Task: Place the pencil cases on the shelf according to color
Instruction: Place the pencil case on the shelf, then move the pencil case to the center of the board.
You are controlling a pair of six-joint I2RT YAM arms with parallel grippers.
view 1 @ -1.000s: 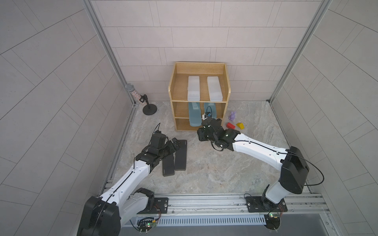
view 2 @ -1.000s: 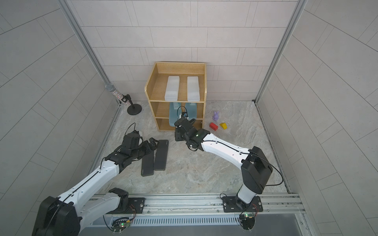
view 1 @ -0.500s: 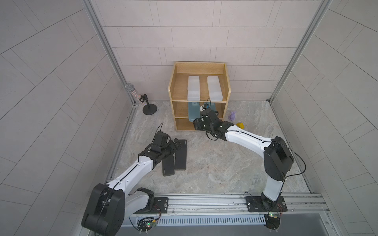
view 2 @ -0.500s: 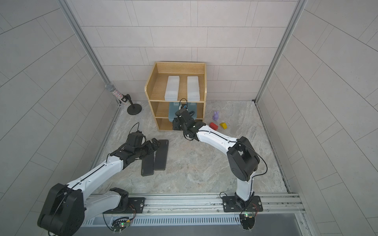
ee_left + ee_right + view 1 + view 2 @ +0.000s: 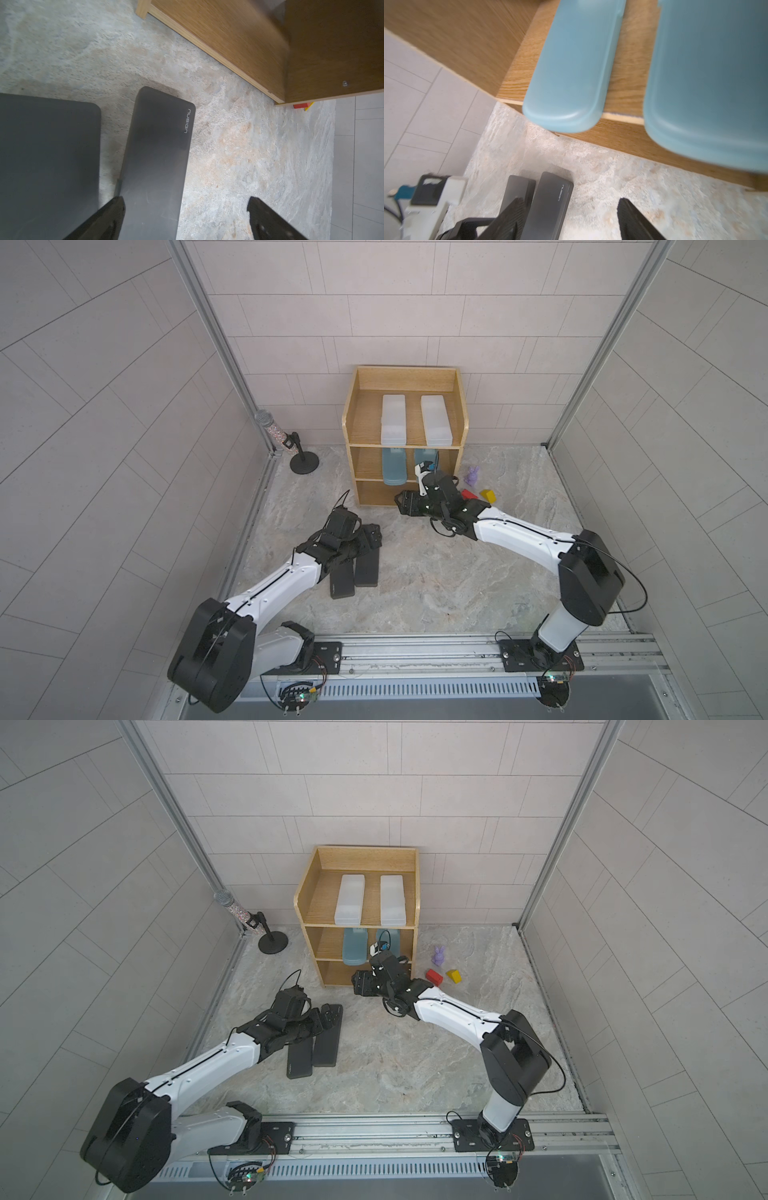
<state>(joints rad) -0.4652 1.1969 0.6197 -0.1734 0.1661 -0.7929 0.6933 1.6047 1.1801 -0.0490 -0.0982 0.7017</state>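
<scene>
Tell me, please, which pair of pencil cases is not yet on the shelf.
The black pair, on the tabletop; the white pair and teal pair lie on the shelf.

The shelf (image 5: 405,381) is light honey wood with fine grain. The frosted white pencil cases (image 5: 393,418) are milky and plain; the teal-blue pencil cases (image 5: 571,68) are translucent and of one even tone. The matte black pencil cases (image 5: 326,1044) look charcoal, one bearing small silver lettering (image 5: 188,120). The tabletop (image 5: 457,572) is marbled grey with beige veins. There is a red block (image 5: 434,977), a yellow block (image 5: 454,976), a purple figure (image 5: 439,956) and a microphone (image 5: 274,433) with a glittery speckled handle. The walls (image 5: 415,302) are pale grey tile.
</scene>
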